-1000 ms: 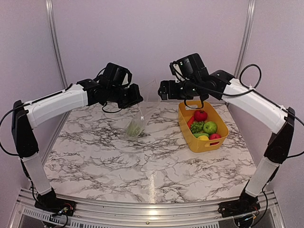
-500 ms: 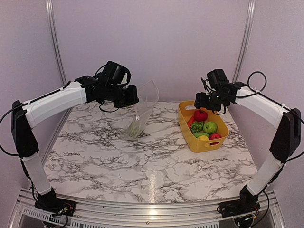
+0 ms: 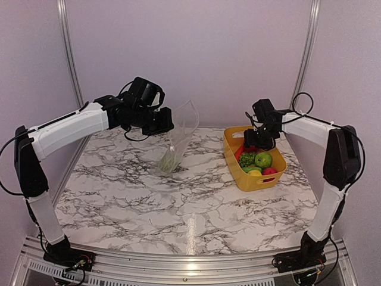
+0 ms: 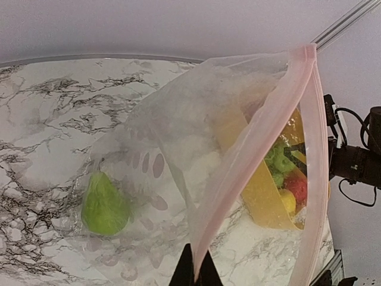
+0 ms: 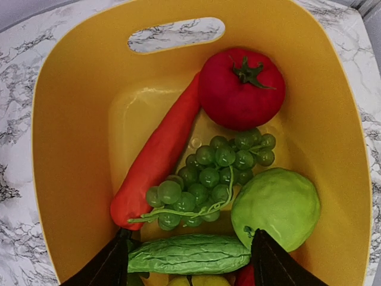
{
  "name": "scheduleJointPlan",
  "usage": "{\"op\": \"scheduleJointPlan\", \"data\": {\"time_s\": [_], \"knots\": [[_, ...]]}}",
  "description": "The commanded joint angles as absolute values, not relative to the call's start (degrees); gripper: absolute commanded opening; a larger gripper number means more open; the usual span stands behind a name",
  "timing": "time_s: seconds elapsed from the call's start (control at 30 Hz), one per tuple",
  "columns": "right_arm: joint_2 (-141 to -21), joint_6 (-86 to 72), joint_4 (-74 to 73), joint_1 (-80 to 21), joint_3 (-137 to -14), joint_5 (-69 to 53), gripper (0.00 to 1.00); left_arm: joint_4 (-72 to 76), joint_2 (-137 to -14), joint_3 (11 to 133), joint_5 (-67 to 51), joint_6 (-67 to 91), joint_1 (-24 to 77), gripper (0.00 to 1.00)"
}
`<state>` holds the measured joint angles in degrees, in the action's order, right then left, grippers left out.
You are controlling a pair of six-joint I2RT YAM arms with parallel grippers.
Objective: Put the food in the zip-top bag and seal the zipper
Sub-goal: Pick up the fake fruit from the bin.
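Surface: marbled table (image 3: 178, 202), lilac walls behind.
Left gripper (image 4: 195, 268): fingers clamped on the pink zipper (image 4: 253, 146).
Zip-top bag (image 3: 178, 140): hangs from that pinch with its mouth gaping and its bottom on the table; green food piece (image 4: 105, 205) inside.
Right gripper (image 5: 191, 238): fingers spread, held above the food in the basket, not touching the cucumber (image 5: 190, 254).
Yellow basket (image 5: 71, 149): holds the cucumber, tomato (image 5: 241, 89), long red-orange piece (image 5: 158, 155) and grapes (image 5: 208, 179); right of the bag, apart.
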<state>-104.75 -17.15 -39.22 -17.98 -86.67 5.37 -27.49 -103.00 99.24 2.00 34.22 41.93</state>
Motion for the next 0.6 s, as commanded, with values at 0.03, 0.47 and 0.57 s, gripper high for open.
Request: {"op": "scheduleJointPlan", "data": {"time_s": [0.03, 0.47, 0.57], "knots": [[-107.9, -15.5, -39.2, -17.4, -92.3, 8.1, 0.68, -29.3, -103.3, 98.3, 2.2, 32.9, 41.6, 0.00], [-119.4, -15.9, -39.7, -15.7, -103.2, 13.0, 0.87, -31.2, -102.3, 98.6, 3.3, 32.0, 41.6, 0.00], [-121.2, -17.1, -39.5, -15.0, -104.2, 13.3, 0.89, -31.6, -101.9, 98.6, 3.3, 31.8, 41.6, 0.00]]}}
